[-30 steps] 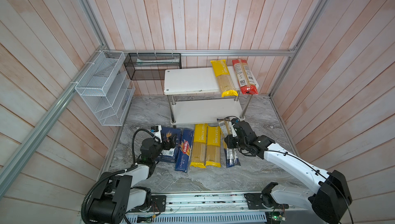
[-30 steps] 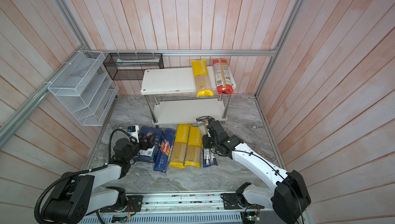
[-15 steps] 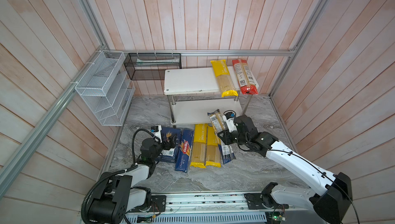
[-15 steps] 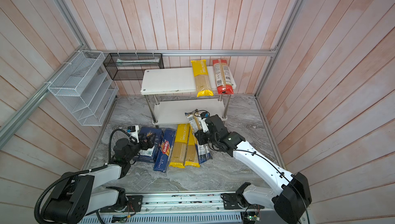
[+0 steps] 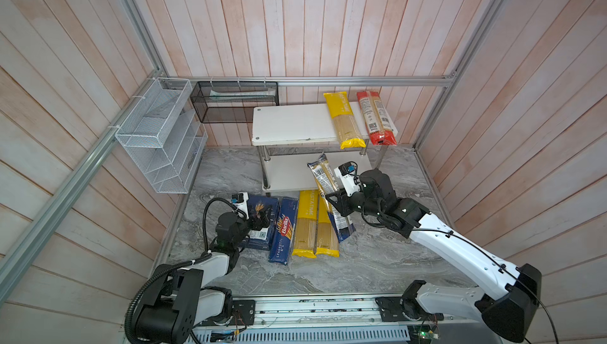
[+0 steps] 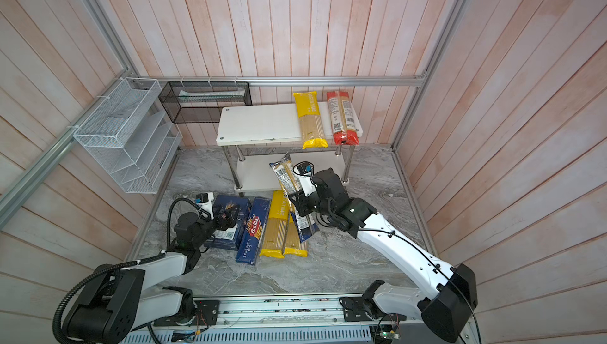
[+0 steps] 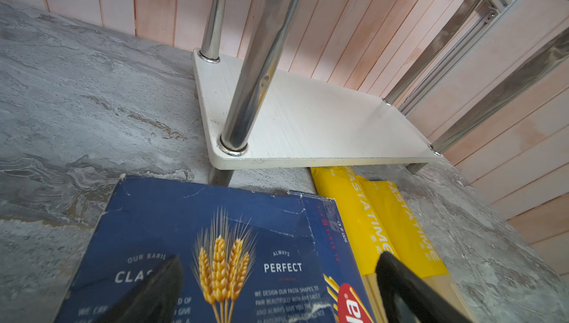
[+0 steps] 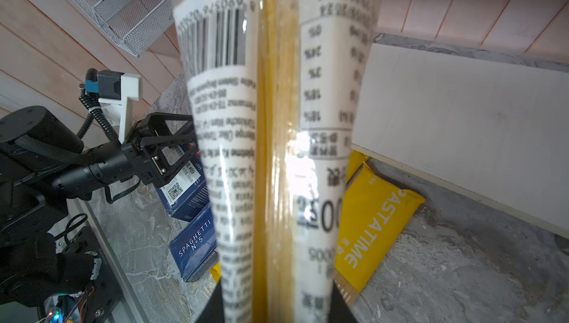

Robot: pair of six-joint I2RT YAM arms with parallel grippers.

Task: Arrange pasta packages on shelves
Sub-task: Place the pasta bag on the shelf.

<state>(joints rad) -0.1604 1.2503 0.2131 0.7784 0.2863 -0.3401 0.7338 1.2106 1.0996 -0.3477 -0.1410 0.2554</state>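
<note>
Dark-ended bag (image 5: 322, 175) higher in right pincer (image 5: 332, 197)

You have bare room on the white two-tier rack's top board (image 5: 289, 124) toward the black mesh basket (image 5: 235, 102); a long yellow bag (image 5: 345, 120) and a red-ended bag (image 5: 376, 117) fill its other end.
</note>
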